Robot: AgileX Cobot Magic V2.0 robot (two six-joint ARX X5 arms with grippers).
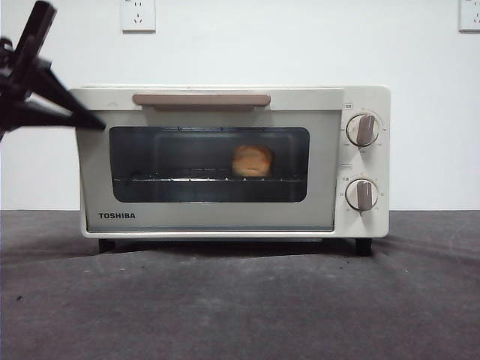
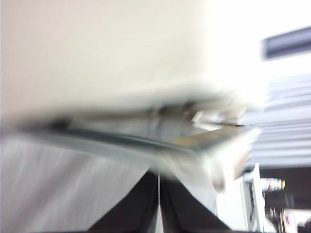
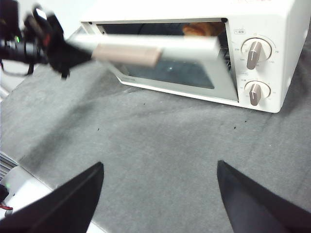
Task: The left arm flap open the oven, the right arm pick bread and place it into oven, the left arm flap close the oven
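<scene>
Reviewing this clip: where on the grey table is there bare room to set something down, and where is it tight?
Bare grey table runs across the whole front of the cream-white TOSHIBA toaster oven, under the open right gripper, and past the knobs. It is tight at the oven's upper corner opposite the knobs, where the left gripper sits by the nearly shut door. The golden bread occupies the rack.

white wall (image 1: 300, 37), two sockets (image 1: 138, 15)

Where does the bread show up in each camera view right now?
Front view: bread on the rack behind the oven's glass, right of centre.
Left wrist view: not identifiable; the picture is blurred.
Right wrist view: bread peeks out above the door's upper edge.
Shared landmark: the beige door handle.
</scene>
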